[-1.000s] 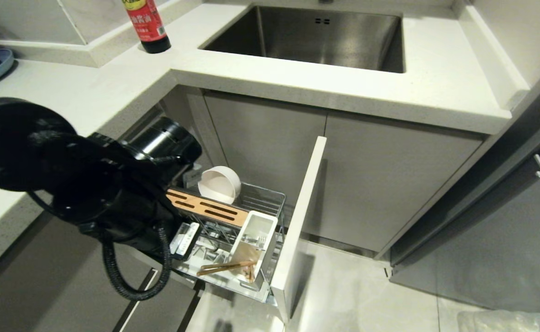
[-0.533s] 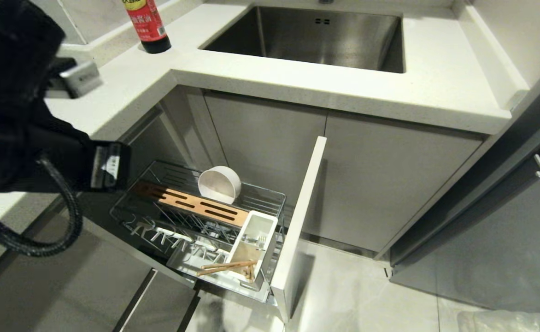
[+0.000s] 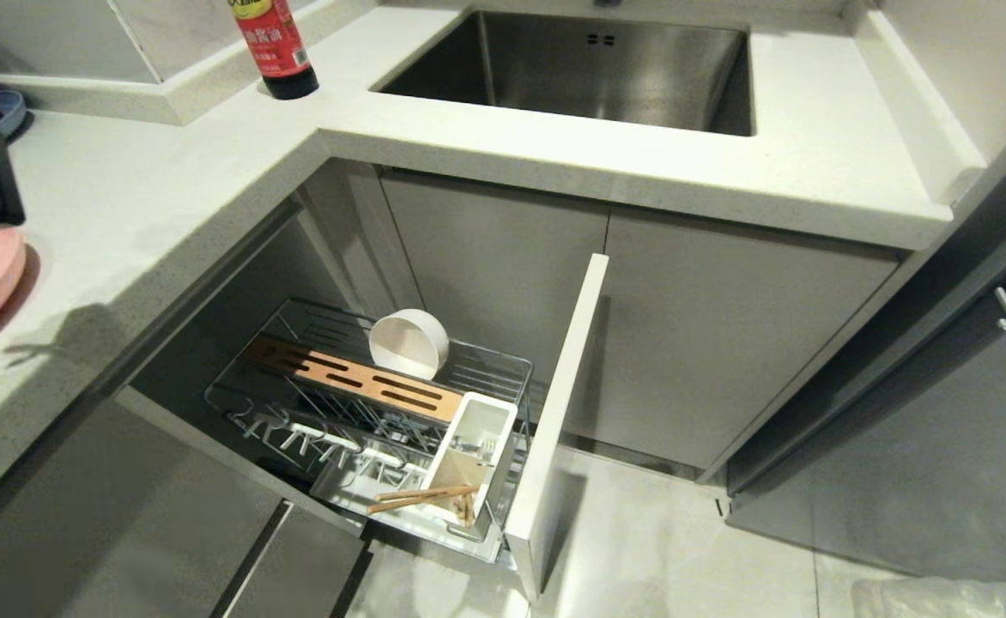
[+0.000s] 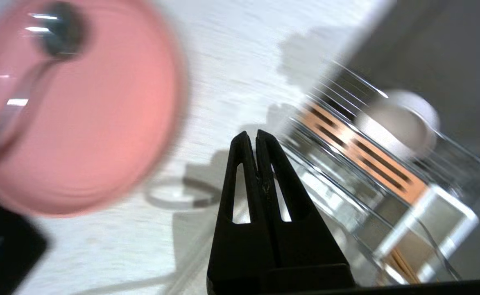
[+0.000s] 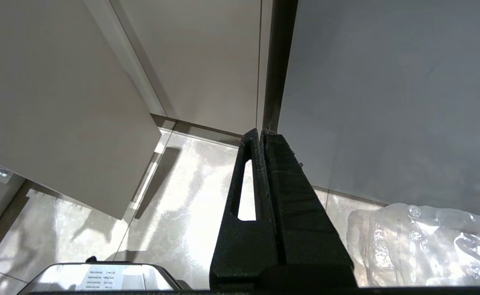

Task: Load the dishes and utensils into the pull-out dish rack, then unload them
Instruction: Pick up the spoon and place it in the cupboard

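Loading step: left gripper [image 4: 257, 137], jaws together and empty, hovers over the table [image 3: 168, 180] beside the pink plate [image 4: 80, 114] bearing the spoon [image 4: 23, 86]; next it must open to grasp. Bowl [image 3: 409, 343] and chopsticks [image 3: 421, 498] sit in the rack [image 3: 503, 369]. Right gripper [image 5: 260, 137], jaws together, hangs parked.

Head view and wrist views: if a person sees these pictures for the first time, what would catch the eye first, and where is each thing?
The pull-out dish rack stands open under the counter, with a cream-white bowl on edge behind its slotted wooden board and chopsticks lying by the white caddy. On the counter at the left lies the salmon-pink plate with a spoon on it. The left gripper hangs over the counter's edge beside the plate, fingers shut and empty.
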You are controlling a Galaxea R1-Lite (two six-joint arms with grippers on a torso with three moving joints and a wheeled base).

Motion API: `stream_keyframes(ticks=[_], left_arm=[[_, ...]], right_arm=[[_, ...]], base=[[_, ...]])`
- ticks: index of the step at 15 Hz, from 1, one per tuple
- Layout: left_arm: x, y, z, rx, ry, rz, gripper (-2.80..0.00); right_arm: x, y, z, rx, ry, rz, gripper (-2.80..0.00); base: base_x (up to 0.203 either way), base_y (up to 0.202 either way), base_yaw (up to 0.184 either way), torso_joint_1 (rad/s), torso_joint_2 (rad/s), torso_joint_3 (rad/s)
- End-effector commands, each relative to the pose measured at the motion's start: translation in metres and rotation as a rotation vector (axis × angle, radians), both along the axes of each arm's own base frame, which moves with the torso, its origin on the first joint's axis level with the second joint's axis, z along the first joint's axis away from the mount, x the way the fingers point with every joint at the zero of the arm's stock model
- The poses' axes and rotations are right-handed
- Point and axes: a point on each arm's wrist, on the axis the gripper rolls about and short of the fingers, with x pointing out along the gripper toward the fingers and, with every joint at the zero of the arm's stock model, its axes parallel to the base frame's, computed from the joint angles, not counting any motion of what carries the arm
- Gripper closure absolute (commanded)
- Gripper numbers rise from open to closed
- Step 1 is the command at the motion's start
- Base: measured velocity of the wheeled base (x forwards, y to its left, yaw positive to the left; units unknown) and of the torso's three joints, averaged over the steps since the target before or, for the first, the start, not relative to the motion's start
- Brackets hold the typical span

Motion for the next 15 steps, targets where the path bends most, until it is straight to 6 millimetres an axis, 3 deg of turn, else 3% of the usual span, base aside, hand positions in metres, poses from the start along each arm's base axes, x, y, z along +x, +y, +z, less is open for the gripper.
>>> stream_keyframes(ticks=[1, 7, 15], left_arm=[[-0.006, 0.02, 0.009, -0.012, -0.031, 0.08, 0.0], [-0.034, 0.082, 0.028, -0.097, -0.071, 0.106, 0.0], [-0.039, 0.139, 0.02, -0.187, -0.052, 0.141, 0.0]], right_arm=[[0.0, 0.0, 0.0, 0.0, 0.0, 0.001, 0.0], [0.0, 0.0, 0.0, 0.0, -0.003, 0.001, 0.0], [0.0, 0.0, 0.0, 0.0, -0.001, 0.001, 0.0]], base=[[0.0, 0.0, 0.0, 0.0, 0.0, 0.0], [0.0, 0.0, 0.0, 0.0, 0.0, 0.0], [0.0, 0.0, 0.0, 0.0, 0.0, 0.0]])
